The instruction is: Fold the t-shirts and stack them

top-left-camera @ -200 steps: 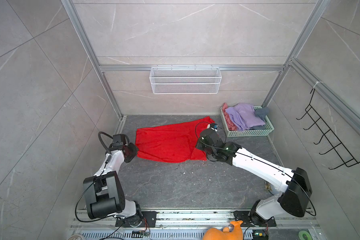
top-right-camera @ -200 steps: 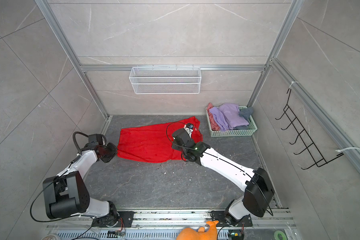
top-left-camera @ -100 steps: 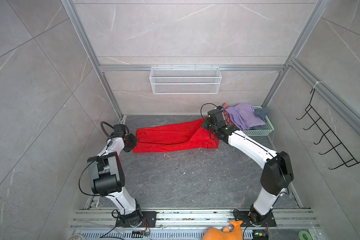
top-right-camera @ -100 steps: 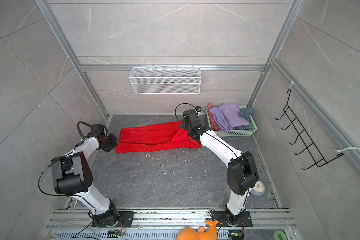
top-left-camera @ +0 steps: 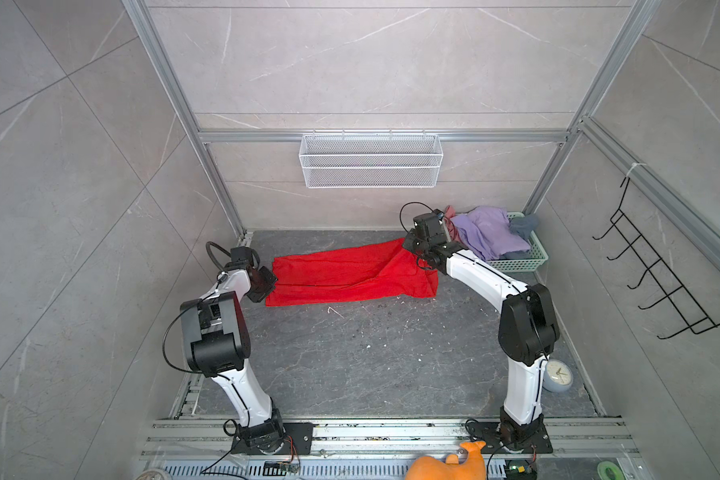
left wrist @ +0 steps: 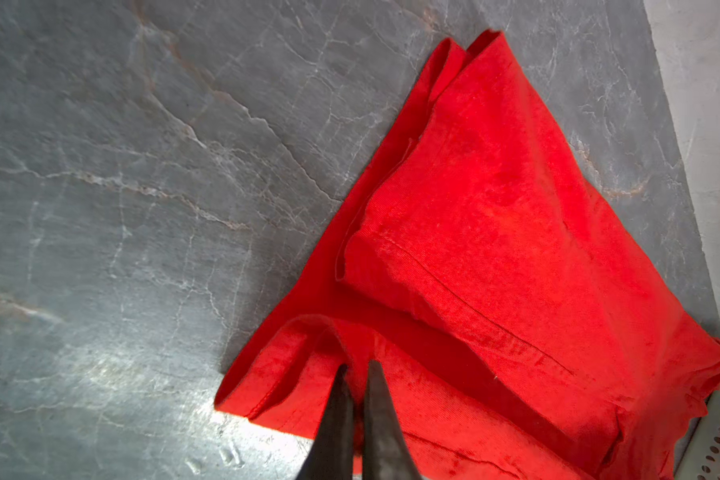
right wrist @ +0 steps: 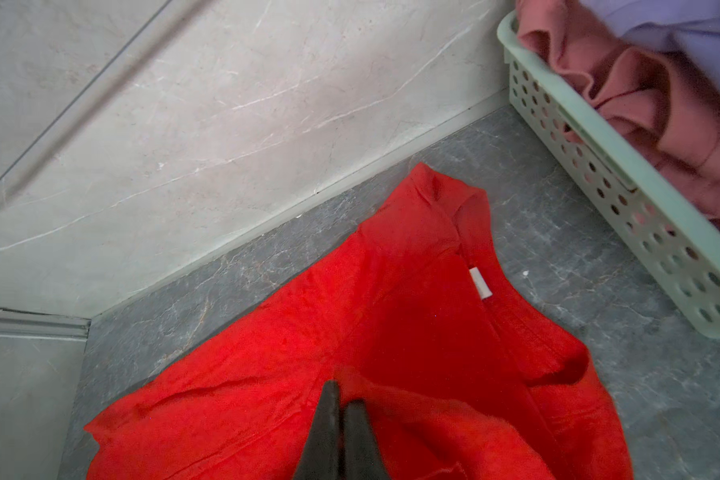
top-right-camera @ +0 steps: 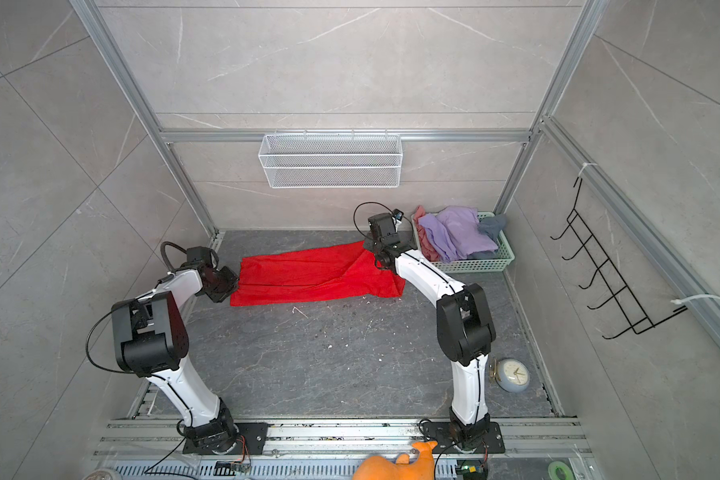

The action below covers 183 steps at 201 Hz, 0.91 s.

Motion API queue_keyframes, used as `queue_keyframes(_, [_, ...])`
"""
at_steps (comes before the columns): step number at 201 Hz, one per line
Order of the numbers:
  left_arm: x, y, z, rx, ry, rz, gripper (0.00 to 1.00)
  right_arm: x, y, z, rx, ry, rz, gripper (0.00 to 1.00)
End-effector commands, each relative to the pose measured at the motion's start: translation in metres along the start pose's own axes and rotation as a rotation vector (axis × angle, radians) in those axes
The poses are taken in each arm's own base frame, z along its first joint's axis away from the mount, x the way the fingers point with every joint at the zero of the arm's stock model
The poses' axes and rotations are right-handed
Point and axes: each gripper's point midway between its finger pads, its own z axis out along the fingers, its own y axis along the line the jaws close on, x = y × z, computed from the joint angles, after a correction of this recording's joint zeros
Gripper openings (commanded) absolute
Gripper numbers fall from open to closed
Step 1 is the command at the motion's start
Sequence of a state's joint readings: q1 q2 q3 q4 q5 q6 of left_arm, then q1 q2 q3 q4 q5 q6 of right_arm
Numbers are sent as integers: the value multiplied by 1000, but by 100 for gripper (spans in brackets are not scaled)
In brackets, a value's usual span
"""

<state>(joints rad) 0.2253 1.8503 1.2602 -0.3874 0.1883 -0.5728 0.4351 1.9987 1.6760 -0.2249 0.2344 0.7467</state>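
Red t-shirt (top-left-camera: 350,274), soft, light and limp, lies folded lengthwise at the back of the grey tabletop (top-left-camera: 371,353) beside the green basket (top-left-camera: 516,266), left gripper (left wrist: 356,370) pinching its hem end and right gripper (right wrist: 341,395) its collar end, likely the surest holds.

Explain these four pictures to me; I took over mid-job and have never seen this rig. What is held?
The machine is two robot arms bolted at the near edge of a grey table. Both top views look down on the whole scene; each wrist view looks along one arm's pincers. A red t-shirt lies stretched across the back of the table. The left gripper is shut on one end of it, the right gripper on cloth near the collar. Beside the right arm, a green basket holds a purple shirt, a pink shirt and a grey shirt, crumpled and not yet folded.
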Motion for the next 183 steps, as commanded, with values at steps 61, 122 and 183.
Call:
queue_keyframes(61, [-22, -9, 9, 51, -19, -16, 0, -18, 6, 32, -16, -23, 55, 0])
queue_keyframes(122, [-40, -24, 17, 95, -19, -8, 0, -20, -8, 58, 30, -34, 88, 0])
queue_keyframes(183, [-47, -17, 24, 60, -21, -35, 35, -15, -8, 92, 24, 45, 73, 15])
